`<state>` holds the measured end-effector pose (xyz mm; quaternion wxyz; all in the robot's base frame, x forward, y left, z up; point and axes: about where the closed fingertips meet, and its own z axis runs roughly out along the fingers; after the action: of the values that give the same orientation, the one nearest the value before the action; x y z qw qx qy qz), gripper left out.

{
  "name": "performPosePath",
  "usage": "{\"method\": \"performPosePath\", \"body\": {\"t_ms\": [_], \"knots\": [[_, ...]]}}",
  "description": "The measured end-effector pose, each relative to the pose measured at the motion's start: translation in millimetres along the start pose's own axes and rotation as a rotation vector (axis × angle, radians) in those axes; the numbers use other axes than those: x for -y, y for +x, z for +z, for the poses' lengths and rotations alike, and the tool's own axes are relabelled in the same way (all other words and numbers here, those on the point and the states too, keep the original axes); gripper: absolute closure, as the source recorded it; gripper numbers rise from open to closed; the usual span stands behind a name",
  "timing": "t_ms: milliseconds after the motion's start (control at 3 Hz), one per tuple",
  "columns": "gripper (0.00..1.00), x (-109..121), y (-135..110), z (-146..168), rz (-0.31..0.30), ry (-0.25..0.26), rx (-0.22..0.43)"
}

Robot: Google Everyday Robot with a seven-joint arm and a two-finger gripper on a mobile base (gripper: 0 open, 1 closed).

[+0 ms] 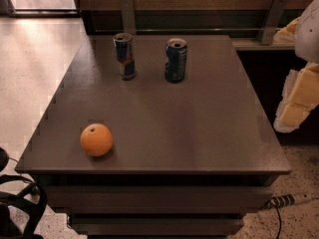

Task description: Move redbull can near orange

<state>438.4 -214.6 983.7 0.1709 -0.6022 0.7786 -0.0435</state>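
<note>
The redbull can (124, 56) stands upright at the far left of the dark table (199, 133); it is slim, blue and silver with a red marking. The orange (96, 140) lies near the table's front left corner, well apart from the can. My gripper (298, 97), white and pale yellow, hangs at the right edge of the view, beyond the table's right side and far from both things. It holds nothing that I can see.
A wider dark blue soda can (176, 59) stands upright to the right of the redbull can. A wooden wall and metal posts run behind the table. A power strip (288, 200) lies on the floor at the front right; black straps lie at the bottom left.
</note>
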Motion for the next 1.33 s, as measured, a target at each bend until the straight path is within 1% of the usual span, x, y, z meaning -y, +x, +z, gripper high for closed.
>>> {"method": "performPosePath", "body": {"t_ms": [333,667,1000,1333], "knots": [[0.00,0.3,-0.2,0.0,0.000,0.000,0.001],[0.00,22.0,-17.0,5.0,0.000,0.000,0.075],[0.00,44.1,-46.3,25.6,0.065,-0.014,0.193],[0.00,58.5,-81.6,46.3,0.126,-0.009,0.336]]}}
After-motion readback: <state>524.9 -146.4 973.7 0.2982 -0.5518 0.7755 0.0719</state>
